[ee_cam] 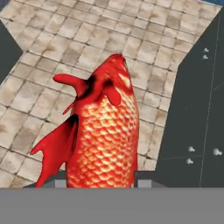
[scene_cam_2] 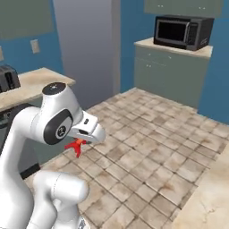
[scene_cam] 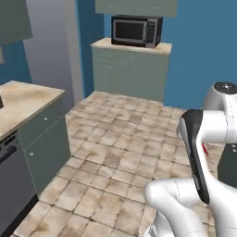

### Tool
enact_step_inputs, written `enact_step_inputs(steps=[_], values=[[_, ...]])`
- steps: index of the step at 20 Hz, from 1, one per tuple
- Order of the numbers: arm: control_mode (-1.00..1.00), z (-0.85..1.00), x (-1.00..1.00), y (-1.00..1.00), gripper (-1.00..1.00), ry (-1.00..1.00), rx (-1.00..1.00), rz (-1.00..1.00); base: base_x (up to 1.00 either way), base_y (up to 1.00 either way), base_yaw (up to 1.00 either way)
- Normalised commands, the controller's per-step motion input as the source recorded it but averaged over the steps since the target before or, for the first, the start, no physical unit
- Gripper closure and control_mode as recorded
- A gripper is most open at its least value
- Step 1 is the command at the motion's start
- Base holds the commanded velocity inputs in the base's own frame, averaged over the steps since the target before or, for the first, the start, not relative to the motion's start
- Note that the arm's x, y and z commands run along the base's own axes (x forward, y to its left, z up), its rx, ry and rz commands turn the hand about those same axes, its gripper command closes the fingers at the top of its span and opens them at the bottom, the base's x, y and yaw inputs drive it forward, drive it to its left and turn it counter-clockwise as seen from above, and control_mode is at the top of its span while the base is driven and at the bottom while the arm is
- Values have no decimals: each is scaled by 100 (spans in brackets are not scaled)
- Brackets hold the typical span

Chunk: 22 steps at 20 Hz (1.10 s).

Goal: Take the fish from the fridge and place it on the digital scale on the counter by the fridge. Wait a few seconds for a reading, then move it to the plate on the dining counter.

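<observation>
The fish (ee_cam: pixel 107 131) is red-orange and scaly, with red fins, and it stands upright between my fingertips (ee_cam: pixel 146 177) in the hand view. My gripper (ee_cam: pixel 103 180) is shut on its lower body. It hangs over the tiled floor. From the right base view, the fish's red fins (scene_cam_2: pixel 76 146) poke out below my white hand. A sliver of the fish (scene_cam: pixel 204 148) peeks from behind my forearm in the left base view. The fridge, digital scale and plate are out of view.
A microwave (scene_cam: pixel 136 30) sits on a short beige counter (scene_cam_2: pixel 172 49) against the blue back wall. A longer counter (scene_cam: pixel 23 99) runs along the left, with a toaster (scene_cam_2: pixel 9 77) on it. A beige slab corner (scene_cam_2: pixel 210 201) lies at the lower right. A dark panel (ee_cam: pixel 197 109) stands beside the fish.
</observation>
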Motion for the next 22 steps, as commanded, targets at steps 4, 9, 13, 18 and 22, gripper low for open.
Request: enact_step_inputs(steps=[4,9,13,18,22], values=[[100,0,0,0,100,0,0,0,66,0,-58],[100,0,0,0,100,0,0,0,65,13,-60],[100,0,0,0,100,0,0,0,56,52,-63],[100,0,0,0,100,0,0,0,48,70,-63],[100,0,0,0,100,0,0,0,43,84,-60]])
